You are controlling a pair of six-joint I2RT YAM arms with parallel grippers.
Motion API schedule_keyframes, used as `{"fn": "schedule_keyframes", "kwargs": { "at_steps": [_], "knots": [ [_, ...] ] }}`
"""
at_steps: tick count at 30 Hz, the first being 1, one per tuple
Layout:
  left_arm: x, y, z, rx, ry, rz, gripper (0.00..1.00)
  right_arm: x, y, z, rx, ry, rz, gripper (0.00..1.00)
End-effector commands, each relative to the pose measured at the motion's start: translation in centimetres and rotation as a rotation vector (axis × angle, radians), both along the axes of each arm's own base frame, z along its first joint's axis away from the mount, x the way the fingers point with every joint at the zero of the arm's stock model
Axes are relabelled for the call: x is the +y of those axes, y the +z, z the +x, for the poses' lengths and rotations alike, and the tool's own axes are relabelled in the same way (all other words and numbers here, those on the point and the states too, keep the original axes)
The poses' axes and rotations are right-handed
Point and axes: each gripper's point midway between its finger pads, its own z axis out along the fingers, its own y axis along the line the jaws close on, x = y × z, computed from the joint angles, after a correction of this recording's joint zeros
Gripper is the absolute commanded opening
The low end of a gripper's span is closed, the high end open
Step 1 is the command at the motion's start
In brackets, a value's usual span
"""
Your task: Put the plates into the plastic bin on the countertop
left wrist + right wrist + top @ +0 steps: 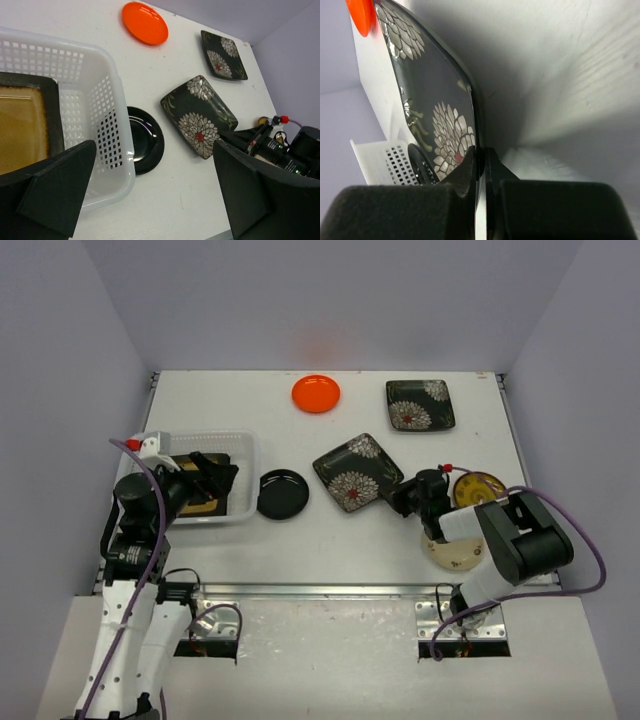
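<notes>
The plastic bin (pixel 251 454) sits at the left of the countertop (pixel 330 540) with an amber dark-rimmed square plate (pixel 20 130) inside. My left gripper (pixel 222 478) hovers over the bin, open and empty; in its wrist view (pixel 155 200) the jaws stand wide apart. My right gripper (pixel 400 495) is shut on the near corner of a black floral square plate (pixel 358 471), its edge pinched between the fingers (pixel 481 160) and tilted off the table. A round black plate (pixel 282 494) lies just right of the bin.
A round orange plate (pixel 316 393) and a second black floral square plate (pixel 420 405) lie at the back. A yellow round plate (pixel 477 487) and a cream round plate (pixel 455 550) lie under my right arm. A metal rail (pixel 320 590) runs along the near edge.
</notes>
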Motion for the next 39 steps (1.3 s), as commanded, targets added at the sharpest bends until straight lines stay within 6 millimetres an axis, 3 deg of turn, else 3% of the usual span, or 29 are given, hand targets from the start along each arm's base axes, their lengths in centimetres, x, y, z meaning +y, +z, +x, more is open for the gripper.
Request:
{"fn": "schedule_keyframes", "kwargs": {
  "at_steps": [1,3,5,9,13,16,20,29,31,33,39],
  "knots": [
    [-2.4,0.8,0.9,0.001,-0.153,-0.018,1.00,2.4,8.1,0.9,-0.258,0.327,0.084,0.00],
    [-3.3,0.4,1.4,0.053,-0.207,-0.055,1.00,3.0,10.0,0.3,-0.294,0.451,0.082,0.00],
    [-5.1,-0.9,1.9,0.136,-0.283,-0.105,1.00,3.3,10.7,-0.2,-0.303,0.561,0.015,0.00],
    [-6.8,-2.1,3.6,0.214,-0.322,-0.090,1.00,4.4,13.1,-2.0,-0.360,0.709,0.048,0.00],
    [-10.0,-3.3,4.0,0.277,-0.373,-0.032,1.00,5.0,15.1,-2.8,-0.402,0.767,0.085,0.00],
    [-11.1,-5.4,4.7,0.339,-0.353,0.013,1.00,5.6,17.0,-3.5,-0.431,0.817,0.133,0.00],
    [-12.5,-6.2,5.0,0.358,-0.388,0.024,0.97,6.0,19.0,-4.6,-0.476,0.875,0.168,0.00],
    [-15.2,-4.8,6.3,0.324,-0.458,-0.014,0.57,7.2,20.5,-6.2,-0.512,0.996,0.157,0.00],
    [-15.2,-4.8,6.5,0.322,-0.457,-0.009,0.40,7.3,20.3,-6.1,-0.513,1.008,0.128,0.00],
    [-15.1,-4.7,6.7,0.317,-0.451,0.002,0.02,7.1,20.0,-6.0,-0.484,1.003,0.102,0.00],
    [-14.8,-5.1,6.4,0.330,-0.428,-0.004,0.00,7.1,20.0,-5.6,-0.492,1.007,0.108,0.00]
  ]
}}
